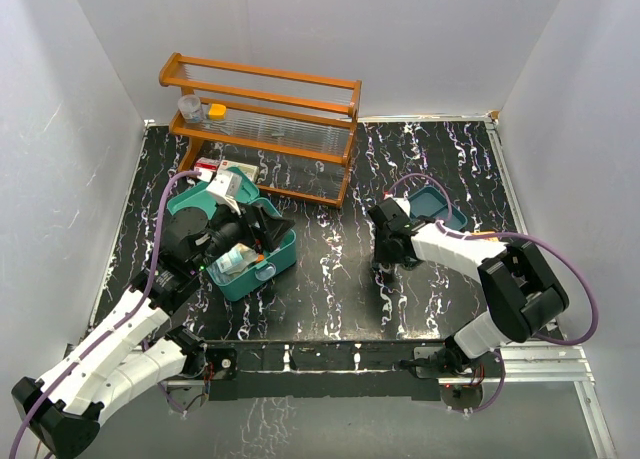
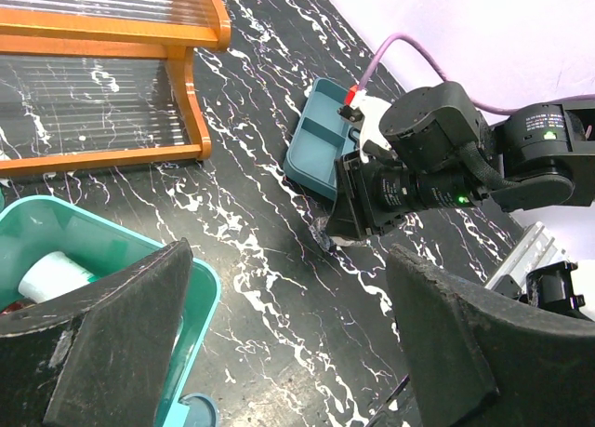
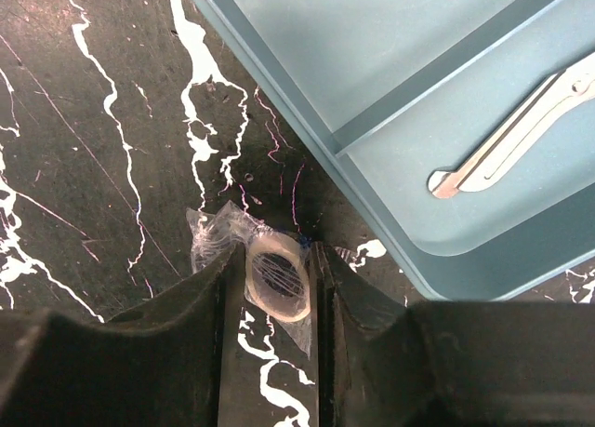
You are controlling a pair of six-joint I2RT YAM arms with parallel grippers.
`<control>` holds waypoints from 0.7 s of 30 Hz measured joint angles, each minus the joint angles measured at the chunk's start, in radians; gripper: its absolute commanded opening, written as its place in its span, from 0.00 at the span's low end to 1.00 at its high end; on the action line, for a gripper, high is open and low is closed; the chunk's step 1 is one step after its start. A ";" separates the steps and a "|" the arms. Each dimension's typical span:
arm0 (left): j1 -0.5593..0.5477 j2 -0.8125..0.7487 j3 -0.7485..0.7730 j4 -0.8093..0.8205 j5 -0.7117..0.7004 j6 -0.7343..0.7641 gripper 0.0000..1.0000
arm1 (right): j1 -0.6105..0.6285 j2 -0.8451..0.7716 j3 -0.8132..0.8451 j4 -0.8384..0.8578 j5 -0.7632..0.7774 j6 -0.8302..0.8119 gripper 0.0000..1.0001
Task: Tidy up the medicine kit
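The medicine kit point(image 1: 280, 257) sits open on the black marbled table point(image 1: 330, 299), at about 9 o'clock from the table's middle, its lid lying back toward 10 o'clock and its small clear latch point(image 1: 263, 272) facing 5 o'clock. Whitish packets point(image 1: 232, 263) lie inside it, and the left wrist view shows a white roll-like item point(image 2: 54, 274) in the box as well. The left gripper point(image 1: 262, 227) hangs over the kit's 3 o'clock rim with its jaws spread wide and nothing between them; its two dark fingers point(image 2: 121, 343) stand far apart in its own camera. Beyond the kit, at 11 o'clock, stands the wooden rack point(image 1: 262, 79), with a small clear jar point(image 1: 189, 106) and a yellow-capped one point(image 1: 217, 110) side by side on one of its shelves. A red-and-white box point(image 1: 208, 166) lies on the table just beside the kit's far edge. At 2 o'clock lies the darker teal compartment tray point(image 1: 440, 204), holding a slim metal tool point(image 3: 521, 134) in one compartment. The right gripper point(image 1: 384, 249) is down at the table just off the tray's 7 o'clock corner, near its rim but apart from it. Its fingers are closed against both sides of a small whitish tape roll point(image 3: 277, 276) in a clear crinkled wrapper, which lies on the table top
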 measured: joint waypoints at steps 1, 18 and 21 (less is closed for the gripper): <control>0.000 0.000 0.000 0.000 -0.001 0.000 0.84 | 0.000 0.000 0.000 0.000 -0.002 0.000 0.25; 0.000 0.000 0.000 -0.019 -0.004 0.005 0.84 | 0.004 -0.206 0.029 -0.013 0.076 0.043 0.27; 0.000 0.000 0.000 -0.021 -0.005 0.007 0.84 | -0.008 -0.206 0.069 -0.010 0.128 0.050 0.28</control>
